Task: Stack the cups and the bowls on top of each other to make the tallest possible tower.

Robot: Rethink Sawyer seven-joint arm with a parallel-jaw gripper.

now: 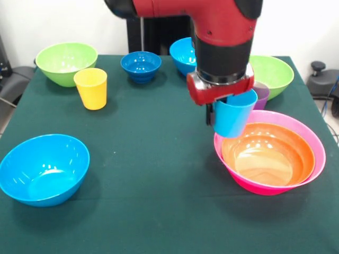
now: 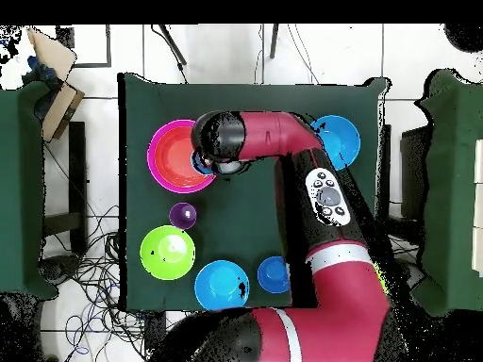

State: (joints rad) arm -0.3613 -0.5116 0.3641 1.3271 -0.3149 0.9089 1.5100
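Clamped on the rim of the light blue cup, the jaws hold it upright and clear of the counter, one dark finger showing down the cup's left side in the front view. The cup hangs over the far-left rim of the pink bowl, its base just above the orange bowl that sits nested inside the pink one. Those two bowls make up the tower so far.

Just behind the pink bowl, partly hidden by the held cup, the purple cup stands upright, and beyond it sits a lime green bowl. In the overhead view the purple cup lies between the pink bowl and that green bowl.

Across the counter, the yellow cup stands upright and alone, near the second lime green bowl at the far left corner. The small dark-blue footed bowl sits at the far edge toward the middle, with a bright blue bowl beside it, half covered by the arm. Another bright blue bowl rests by itself at the near left, well apart from everything else. All the bowls stand mouth up.

From overhead, the arm's red links cover the held cup and much of the counter.
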